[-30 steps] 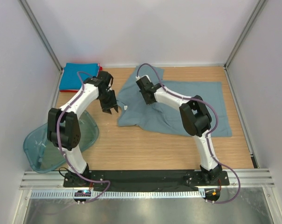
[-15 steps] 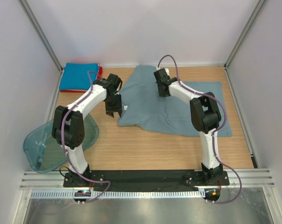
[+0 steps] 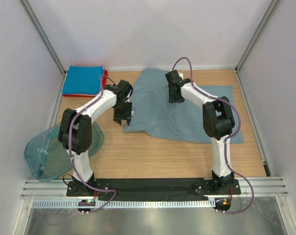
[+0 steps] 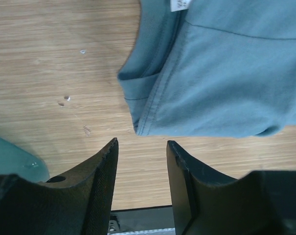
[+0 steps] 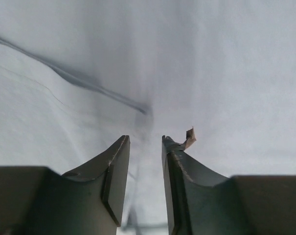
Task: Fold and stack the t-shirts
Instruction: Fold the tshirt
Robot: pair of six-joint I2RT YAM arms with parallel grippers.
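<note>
Left end effector [image 4: 140, 144]: parted to a moderate gap, gripping nothing. Poised just short of the nearest corner of the grey-blue t-shirt [image 4: 226, 73], at centre frame in the left wrist view. Aligned this way, by judgement, to close on that corner and begin a fold. White neck label [image 4: 181, 5] at the top edge of that view, marking the collar side.

Right end effector [image 5: 145, 139]: opening, now at a slim gap, nothing seen pinched. Pointed down at flat cloth of the same garment, just below a crease [image 5: 103, 90]. Probably set there to pin or pick the far part while the left takes the corner.

Overhead: grey-blue t-shirt spread unfolded and rumpled across centre and right of the tabletop [image 3: 152, 156]. Left end effector at its left edge, right end effector over its upper middle.

Upper left of frame: bright blue t-shirt [image 3: 81, 81] folded square, lying on the red t-shirt [image 3: 104, 73], of which only an edge shows. Kept in the corner, presumably as the stack to receive the next fold.

Lower left: teal tub [image 3: 45, 152].

Count:
- t-shirts: three, one of them unfolded
- end effectors: two
- tubs: one
</note>
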